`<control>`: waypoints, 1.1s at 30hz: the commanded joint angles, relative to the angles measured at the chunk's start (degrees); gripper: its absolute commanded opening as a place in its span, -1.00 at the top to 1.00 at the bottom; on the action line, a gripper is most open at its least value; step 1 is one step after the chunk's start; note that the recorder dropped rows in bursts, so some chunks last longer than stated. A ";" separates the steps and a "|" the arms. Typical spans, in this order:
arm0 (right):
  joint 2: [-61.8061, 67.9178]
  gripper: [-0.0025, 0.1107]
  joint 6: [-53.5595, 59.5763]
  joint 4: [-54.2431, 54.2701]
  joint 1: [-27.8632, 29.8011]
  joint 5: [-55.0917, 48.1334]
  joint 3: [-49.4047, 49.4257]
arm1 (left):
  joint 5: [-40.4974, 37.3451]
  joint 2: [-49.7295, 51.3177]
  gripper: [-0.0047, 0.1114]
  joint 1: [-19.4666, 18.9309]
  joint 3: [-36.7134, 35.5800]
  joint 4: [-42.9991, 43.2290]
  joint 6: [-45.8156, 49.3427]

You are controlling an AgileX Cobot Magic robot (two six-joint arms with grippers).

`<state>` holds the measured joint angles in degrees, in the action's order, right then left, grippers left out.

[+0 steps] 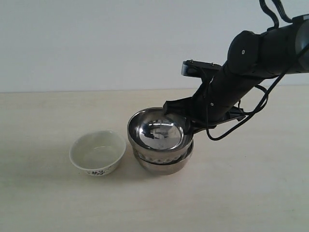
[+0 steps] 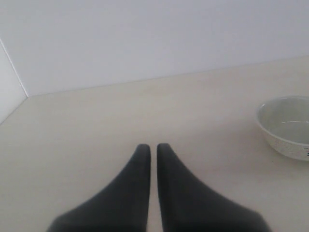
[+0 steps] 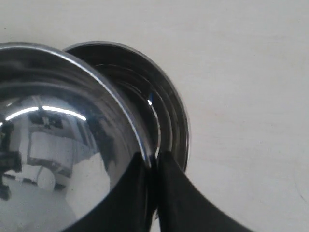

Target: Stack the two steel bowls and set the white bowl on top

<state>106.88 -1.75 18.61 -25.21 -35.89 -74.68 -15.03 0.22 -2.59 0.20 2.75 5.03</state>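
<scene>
The larger steel bowl (image 1: 157, 131), textured on its lower outside, sits slightly tilted in the smaller smooth steel bowl (image 1: 166, 167) on the table. My right gripper (image 1: 186, 127) is shut on the larger bowl's right rim. In the right wrist view its fingers (image 3: 169, 193) pinch that rim of the larger bowl (image 3: 58, 140), and the smaller bowl (image 3: 166, 111) shows beneath and beyond it. The white bowl (image 1: 98, 152) with a dark floral pattern stands upright left of the stack. My left gripper (image 2: 150, 145) is shut on nothing, well above bare table, with the white bowl (image 2: 287, 125) off to one side.
The light wooden table (image 1: 241, 193) stretches around the bowls, with a pale wall (image 1: 96, 43) behind it. The black right arm (image 1: 260, 53) and its looping cables (image 1: 241, 123) reach in from the upper right. The left arm does not show in the exterior view.
</scene>
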 commanded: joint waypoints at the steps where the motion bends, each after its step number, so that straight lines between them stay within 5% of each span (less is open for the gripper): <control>1: 0.17 0.96 -0.05 -0.16 -0.08 1.58 -0.32 | 0.41 -0.22 0.85 -0.14 -0.20 -0.39 -0.56; 10: 1.19 0.90 -0.70 -0.94 -0.08 1.71 -0.32 | 0.41 -0.22 0.85 -0.14 -0.20 -0.39 -0.56; 16: 1.22 0.30 -0.70 -0.94 -0.08 1.71 -0.32 | 0.41 -0.22 0.85 -0.14 -0.20 -0.39 -0.56; 19: 1.22 0.22 -0.70 -0.94 -0.08 1.52 -0.32 | 0.41 -0.22 0.85 -0.14 -0.20 -0.39 -0.56; 27: 1.22 0.25 0.20 -0.94 -0.08 -1.12 -0.32 | 0.41 -0.22 0.85 -0.14 -0.20 -0.39 -0.56; 32: 1.10 0.96 1.06 -1.32 -0.08 -2.49 -0.32 | 0.41 -0.22 0.85 -0.14 -0.20 -0.39 -0.56; 33: 1.10 0.95 0.81 -1.32 -0.08 -2.49 -0.32 | 0.41 -0.22 0.85 -0.14 -0.20 -0.39 -0.56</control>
<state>108.34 -1.60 17.89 -25.21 -37.53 -74.68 -15.03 0.22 -2.59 0.20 2.75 5.03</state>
